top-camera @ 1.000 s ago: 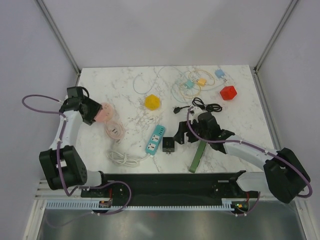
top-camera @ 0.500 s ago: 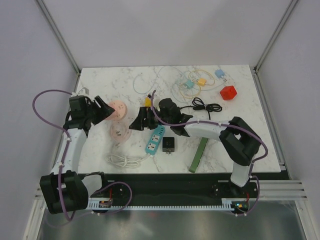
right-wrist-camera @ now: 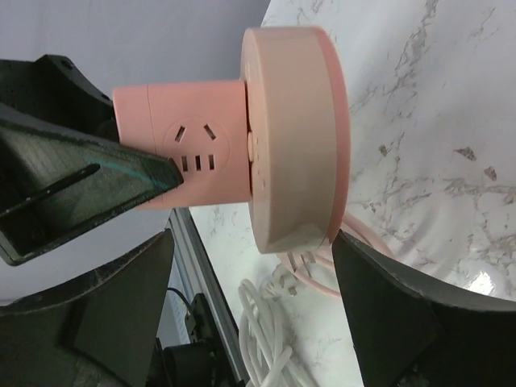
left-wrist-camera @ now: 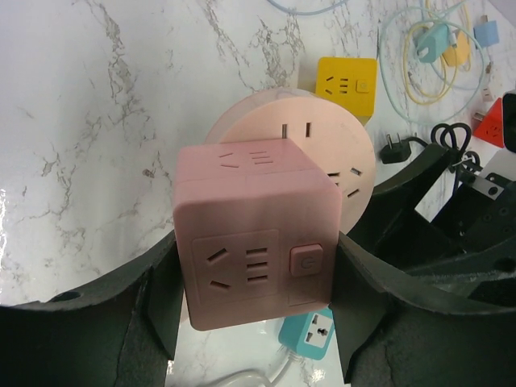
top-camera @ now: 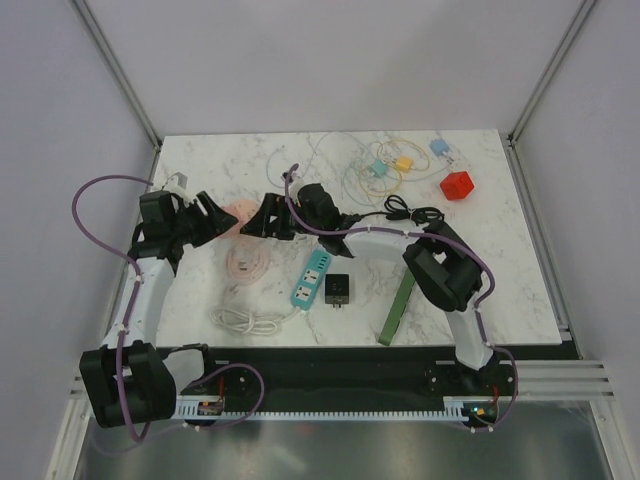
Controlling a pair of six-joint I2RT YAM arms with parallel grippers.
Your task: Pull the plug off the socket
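Observation:
The plug is a pink cube (left-wrist-camera: 254,234) with outlets and a button on its faces. It sits pushed into the socket, a round pink disc (left-wrist-camera: 330,137) raised off the marble. My left gripper (left-wrist-camera: 254,266) is shut on the cube, one finger on each side. In the top view the left gripper (top-camera: 215,222) and the right gripper (top-camera: 262,220) meet at the disc (top-camera: 240,213). My right gripper (right-wrist-camera: 251,242) stands open around the disc (right-wrist-camera: 294,137). One finger is close to the disc's rim and the other is well apart. The cube (right-wrist-camera: 185,145) sticks out of the disc's face.
The disc's pink cable coil (top-camera: 245,262) lies below it, beside a white cable (top-camera: 245,318). A teal power strip (top-camera: 313,277), black adapter (top-camera: 337,290) and green strip (top-camera: 397,310) lie at the centre. A yellow cube (left-wrist-camera: 345,85), red cube (top-camera: 456,185) and charger cables (top-camera: 385,170) lie further back.
My right arm has swung left across the table to the pink disc, and its jaws have begun to narrow. My left gripper has carried the cube and disc rightward, still shut.

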